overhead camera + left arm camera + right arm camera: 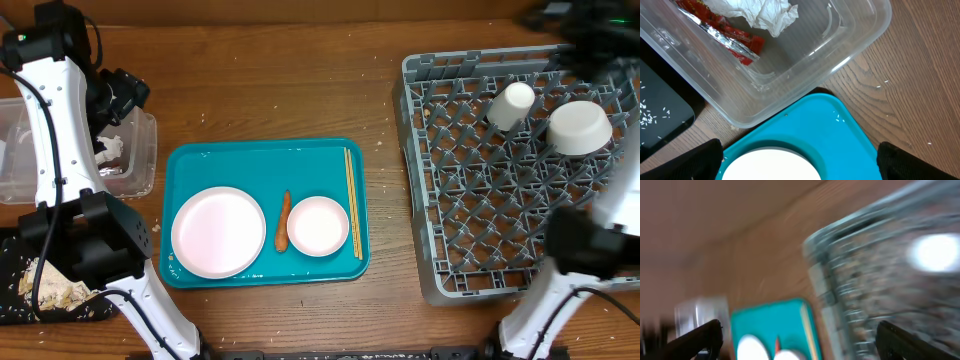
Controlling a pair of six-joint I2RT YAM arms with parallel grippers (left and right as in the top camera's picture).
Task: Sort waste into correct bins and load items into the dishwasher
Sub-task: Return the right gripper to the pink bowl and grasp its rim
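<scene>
At the middle of the counter (300, 90), a teal tray (265, 150) is seen from overhead. It carries a large white plate (218, 232), a small white dish (318, 226), an orange scrap (284, 222) lying between the two, and a pair of chopsticks (352, 200) laid along its right edge.

To the right, a grey dishwasher rack (440, 200) is partly cut off by the frame and partly covered by the right arm (580, 250). A white cup (511, 104) and a white bowl (579, 127) are set among its prongs; both sit upside down.

A clear bin (860, 30) at the left is largely hidden overhead by the left arm (55, 120). In the left wrist view, a red wrapper (730, 30) and crumpled white paper (767, 15) are shown inside it. A black bin (660, 120), flecked with rice grains, is glimpsed just beside it, cut off at the edge.

The left fingers (695, 162) are spread wide at the lower corners of that view, with nothing gripped. Only their tips are visible, above the tray's corner and the plate's rim.

The right wrist view is heavily blurred, so the rack and tray are made out only as smears. The right fingers (702, 337) appear as two dark tips set far apart, with nothing held between them. Overhead, that wrist is a dark blur near the top right corner.
</scene>
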